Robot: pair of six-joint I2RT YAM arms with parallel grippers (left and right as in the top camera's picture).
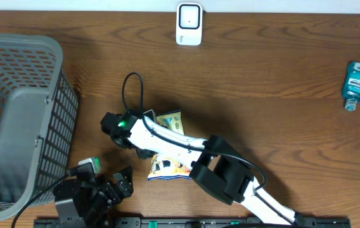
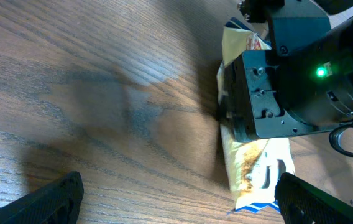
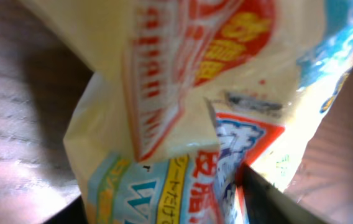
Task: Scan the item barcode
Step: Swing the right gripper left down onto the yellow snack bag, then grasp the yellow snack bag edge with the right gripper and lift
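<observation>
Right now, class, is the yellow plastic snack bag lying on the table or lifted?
Lying: the yellow plastic snack bag rests flat on the brown wooden table in the left wrist view.

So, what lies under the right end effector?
A yellow snack bag lies on the wooden table, with both ends showing. The right end effector covers the bag's middle, so any barcode there cannot be seen.

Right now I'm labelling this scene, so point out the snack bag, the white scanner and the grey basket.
snack bag (image 1: 168, 167): overhead view, its lower end.
white scanner (image 1: 189, 24): overhead view, its face.
grey basket (image 1: 63, 120): overhead view, its right wall.
</observation>
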